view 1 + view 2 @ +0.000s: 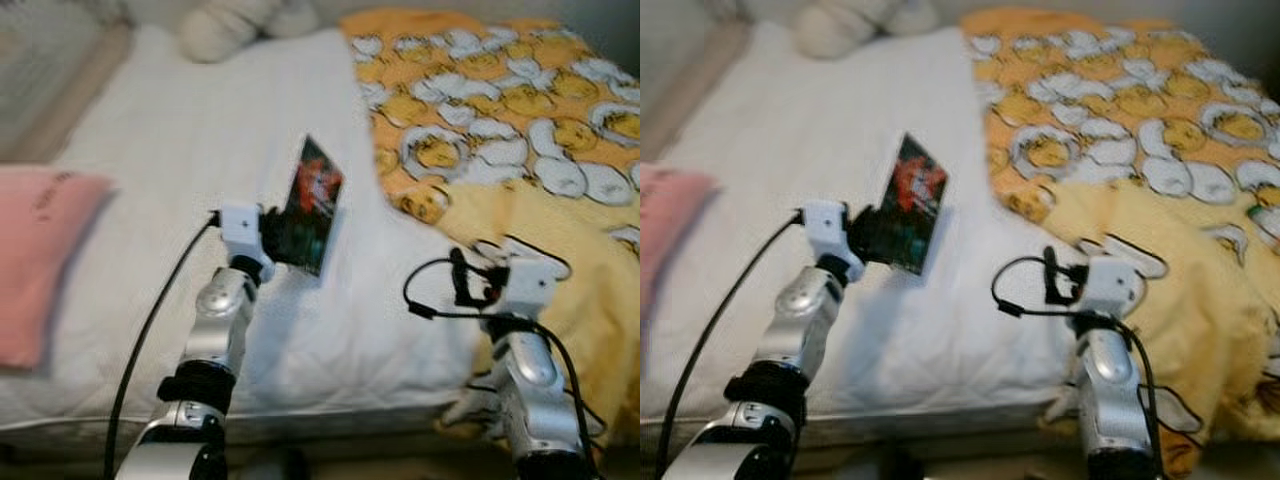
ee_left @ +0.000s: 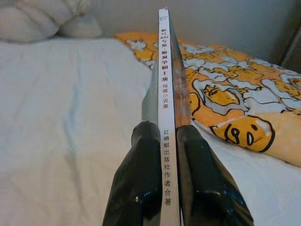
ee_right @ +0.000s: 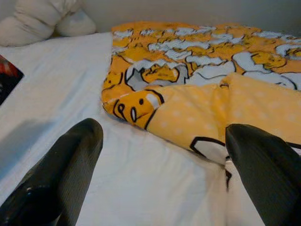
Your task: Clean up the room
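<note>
A: What's the robot doing rn?

B: Tidying the bed, I think. The left gripper [image 2: 164, 188] is pinched tight on a thin book [image 1: 310, 205], two black fingers [image 2: 138, 183] squeezing it near the bottom, spine facing the wrist cam. The book is up in the air, tilted, above the white sheet [image 1: 180, 180].

A: And the other claw?

B: The right gripper [image 3: 164, 174] is spread wide, holding nothing. It hangs in the air over the sheet, just beside the folded edge of the yellow duck blanket [image 1: 520, 120].

A: So which step is this?

B: My guess: book's been picked up, not put away yet. Next it needs a spot for it, like a shelf or desk. I can't see one here, so it prob has to turn or walk off.

A: Room to move?

B: Lots. The sheet under the book is bare. A pink pillow [image 1: 40, 250] sits at the bed's left edge, well apart. White stuffed toy [image 1: 225, 25] is far up by the head of the bed.

A: Anything to watch?

B: The bed's front edge is right under both arms. Also the book is thin, so it could slip if swung fast. The blanket is close to the right claw, could snag.
</note>
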{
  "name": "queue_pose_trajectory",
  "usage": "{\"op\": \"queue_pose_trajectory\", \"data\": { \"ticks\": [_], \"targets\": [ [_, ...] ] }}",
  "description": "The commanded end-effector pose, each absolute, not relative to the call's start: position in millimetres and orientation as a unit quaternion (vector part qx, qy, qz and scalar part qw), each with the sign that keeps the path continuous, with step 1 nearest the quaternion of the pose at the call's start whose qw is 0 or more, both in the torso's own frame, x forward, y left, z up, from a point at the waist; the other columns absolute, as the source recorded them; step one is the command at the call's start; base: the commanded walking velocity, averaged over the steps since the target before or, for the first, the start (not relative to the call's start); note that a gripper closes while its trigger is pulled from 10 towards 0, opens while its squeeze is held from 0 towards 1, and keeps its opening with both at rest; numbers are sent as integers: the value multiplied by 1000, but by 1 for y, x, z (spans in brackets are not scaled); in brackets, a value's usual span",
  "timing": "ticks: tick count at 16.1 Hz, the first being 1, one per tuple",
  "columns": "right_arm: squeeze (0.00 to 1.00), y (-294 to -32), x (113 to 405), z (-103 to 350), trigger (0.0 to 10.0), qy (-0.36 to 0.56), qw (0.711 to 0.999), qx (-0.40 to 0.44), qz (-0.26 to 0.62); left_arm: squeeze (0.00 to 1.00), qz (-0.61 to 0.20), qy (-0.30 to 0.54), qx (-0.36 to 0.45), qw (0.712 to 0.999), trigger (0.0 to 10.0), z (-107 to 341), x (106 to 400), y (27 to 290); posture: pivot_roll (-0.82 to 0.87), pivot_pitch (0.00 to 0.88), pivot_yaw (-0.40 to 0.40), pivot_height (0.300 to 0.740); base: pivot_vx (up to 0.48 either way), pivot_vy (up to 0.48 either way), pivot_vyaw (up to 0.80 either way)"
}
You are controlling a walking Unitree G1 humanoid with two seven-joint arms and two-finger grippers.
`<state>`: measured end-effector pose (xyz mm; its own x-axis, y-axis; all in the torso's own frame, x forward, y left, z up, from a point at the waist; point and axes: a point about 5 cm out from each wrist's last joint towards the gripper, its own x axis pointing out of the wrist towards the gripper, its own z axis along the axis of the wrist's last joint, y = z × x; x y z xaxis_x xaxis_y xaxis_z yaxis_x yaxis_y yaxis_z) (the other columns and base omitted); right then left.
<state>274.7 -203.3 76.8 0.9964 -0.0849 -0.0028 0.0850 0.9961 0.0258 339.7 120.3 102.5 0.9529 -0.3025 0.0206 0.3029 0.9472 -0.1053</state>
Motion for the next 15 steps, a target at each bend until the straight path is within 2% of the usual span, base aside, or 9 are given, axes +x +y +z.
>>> {"op": "queue_pose_trajectory", "data": {
  "ticks": [1, 5, 10, 11, 13, 14, 15],
  "targets": [
    [0, -198, 276, 78, 10000, -7, 999, 14, -38, 0, -169, -25, -34, 985, 0, 117, 347, 116, -44, 0, 69, 740, 0, 480, 550],
    [0, -197, 278, 78, 10000, -5, 999, 12, -36, 0, -183, -11, -17, 983, 0, 120, 355, 112, -54, 0, 71, 740, 0, 480, 517],
    [0, -194, 276, 76, 10000, -4, 999, 11, -30, 0, -177, 3, -26, 984, 0, 118, 358, 114, -55, 0, 74, 740, 0, 480, 0],
    [0, -194, 275, 76, 10000, -4, 1000, 10, -27, 0, -178, 10, -30, 984, 0, 115, 358, 111, -54, 0, 70, 740, 0, 480, 750],
    [0, -194, 274, 73, 10000, 5, 999, 23, -34, 0, -205, 42, -18, 978, 0, 109, 360, 96, -45, 0, 56, 740, 244, 416, 0],
    [0, -193, 273, 71, 10000, 8, 999, 21, -30, 0, -222, 49, -14, 974, 1020, 111, 362, 86, -44, 0, 52, 740, 0, 0, 0],
    [0, -191, 272, 70, 10000, 11, 1000, 17, -24, 0, -232, 53, -10, 971, 1529, 114, 365, 77, -45, 0, 51, 740, 0, 0, 0]
  ]
}}
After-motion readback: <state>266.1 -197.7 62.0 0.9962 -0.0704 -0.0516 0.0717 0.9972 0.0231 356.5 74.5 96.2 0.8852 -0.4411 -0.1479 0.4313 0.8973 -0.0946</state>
